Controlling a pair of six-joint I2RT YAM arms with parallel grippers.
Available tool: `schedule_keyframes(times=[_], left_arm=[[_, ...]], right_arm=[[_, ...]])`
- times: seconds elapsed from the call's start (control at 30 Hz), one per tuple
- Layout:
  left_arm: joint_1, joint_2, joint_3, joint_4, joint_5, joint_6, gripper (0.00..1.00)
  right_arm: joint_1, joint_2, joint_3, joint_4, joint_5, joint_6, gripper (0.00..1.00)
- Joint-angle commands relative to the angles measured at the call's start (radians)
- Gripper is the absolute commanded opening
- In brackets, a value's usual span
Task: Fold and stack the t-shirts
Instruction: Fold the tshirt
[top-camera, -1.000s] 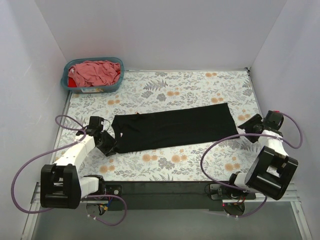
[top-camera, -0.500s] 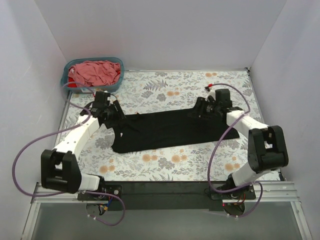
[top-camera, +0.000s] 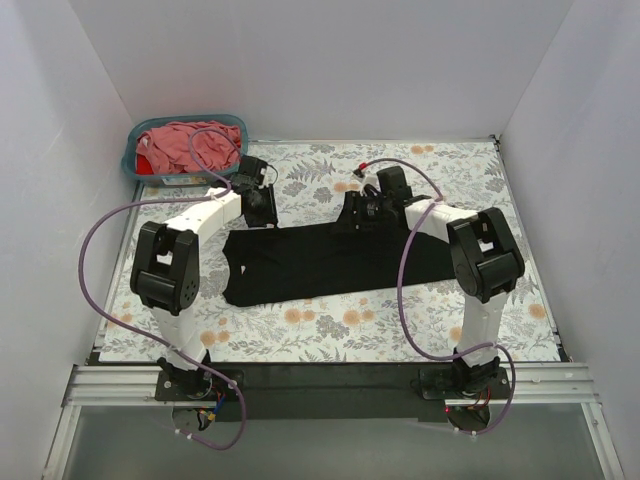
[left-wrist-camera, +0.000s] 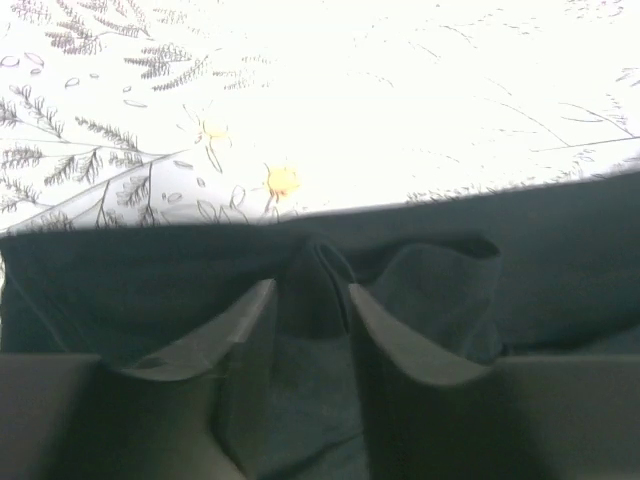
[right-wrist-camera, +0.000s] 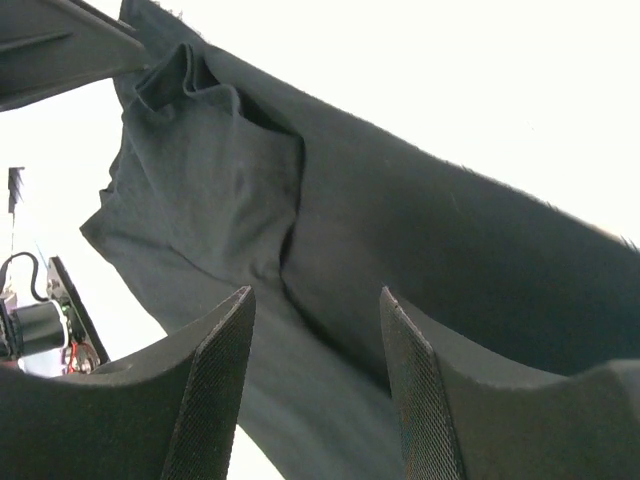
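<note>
The black t-shirt (top-camera: 340, 260) lies folded into a long strip across the middle of the table. My left gripper (top-camera: 265, 208) is at the strip's far left edge. In the left wrist view (left-wrist-camera: 311, 288) its fingers are closing on a raised fold of the black cloth (left-wrist-camera: 560, 260). My right gripper (top-camera: 352, 215) is at the far edge near the strip's middle. In the right wrist view (right-wrist-camera: 315, 295) its fingers stand wide apart just above the cloth (right-wrist-camera: 420, 220), holding nothing. The pink shirts (top-camera: 190, 145) and a bit of red cloth (top-camera: 143, 165) sit in the basket.
The teal basket (top-camera: 130, 165) stands at the far left corner. White walls close the table at the back and both sides. The left gripper's finger (right-wrist-camera: 50, 40) shows at the top left of the right wrist view, by the bunched cloth.
Both arms have swung from the table's sides in to the shirt's far edge. The left gripper is closing on the cloth. The shirt itself has hardly moved.
</note>
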Motion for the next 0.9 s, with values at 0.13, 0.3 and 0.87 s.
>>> schedule_keyframes(times=[0.13, 0.3, 0.87], left_arm=[[-0.011, 0.063, 0.071, -0.004, -0.009, 0.057, 0.24], [-0.011, 0.063, 0.073, -0.009, -0.012, 0.066, 0.08], [-0.013, -0.039, 0.038, 0.016, 0.063, 0.138, 0.00]], right_arm=[[0.058, 0.121, 0.176, 0.035, -0.072, -0.015, 0.59], [0.084, 0.212, 0.251, 0.046, -0.098, -0.003, 0.59], [0.108, 0.381, 0.365, 0.110, -0.192, 0.054, 0.59]])
